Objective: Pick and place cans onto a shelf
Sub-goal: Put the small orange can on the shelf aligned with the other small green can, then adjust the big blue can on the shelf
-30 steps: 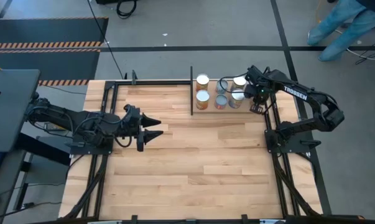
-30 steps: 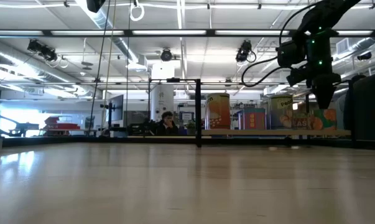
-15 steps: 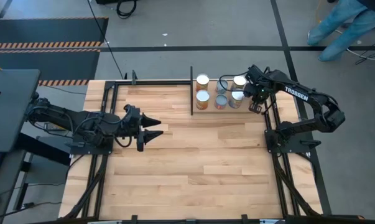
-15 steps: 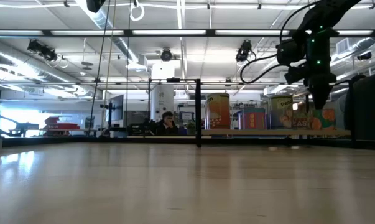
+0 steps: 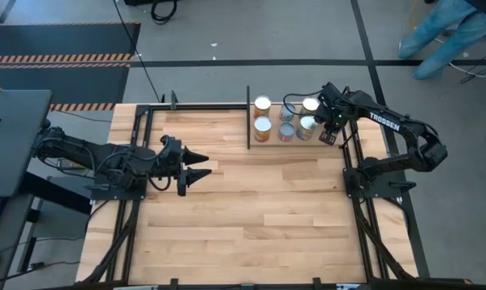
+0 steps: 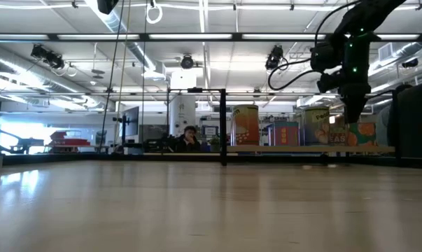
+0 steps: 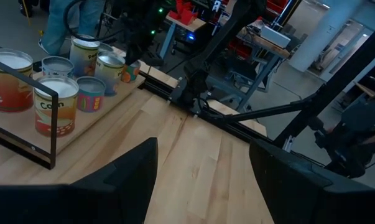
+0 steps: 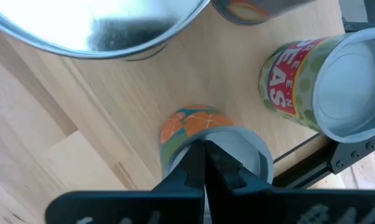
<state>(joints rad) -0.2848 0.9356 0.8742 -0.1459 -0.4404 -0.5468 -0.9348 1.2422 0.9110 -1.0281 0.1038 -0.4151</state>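
The left claw (image 5: 204, 164) is seen parted and idle over the pale wooden counter (image 5: 251, 209), while labelled silver-topped cans (image 5: 263, 124) are clustered on the black-railed wooden shelf (image 5: 248, 118), above whose right end the right claw (image 5: 326, 137) is held pressed together.

You have: cans (image 5: 285, 121), silvery-white tops, sides orange, yellow-green with red lettering, one teal with orange fruit (image 8: 190, 126). Shelf (image 5: 248, 118), black posts, pale wood board. Worktop (image 5: 251, 209), light wood planks. Floor mat (image 5: 57, 58), orange-and-black striped edge.
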